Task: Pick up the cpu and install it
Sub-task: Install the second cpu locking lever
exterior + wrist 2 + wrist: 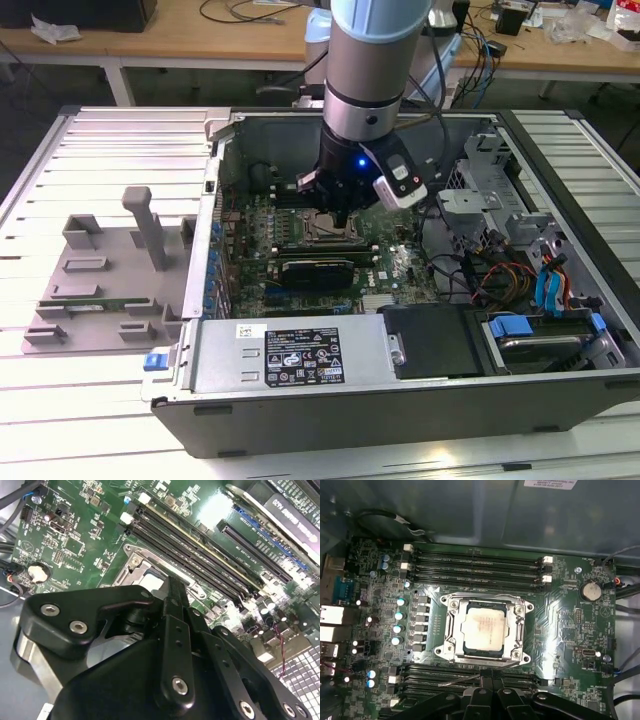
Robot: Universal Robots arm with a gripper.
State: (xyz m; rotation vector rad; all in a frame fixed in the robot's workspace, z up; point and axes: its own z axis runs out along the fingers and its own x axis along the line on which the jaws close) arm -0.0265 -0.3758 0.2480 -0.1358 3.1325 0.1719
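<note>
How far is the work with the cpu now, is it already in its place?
It looks nearly done: in the first wrist view the cpu lies flat inside the metal socket frame on the motherboard. The gripper hangs just above the board beside the socket, apparently holding nothing. Whether the chip is fully seated and latched cannot be told.

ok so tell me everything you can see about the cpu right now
The cpu is a flat square chip with a pale silver-grey metal top, slightly smudged, lying level inside the metal socket frame at the middle of the green motherboard, between two banks of black memory slots. In the first wrist view nothing rests on its top. The claw hangs above the board beside the socket, not touching it.
</note>
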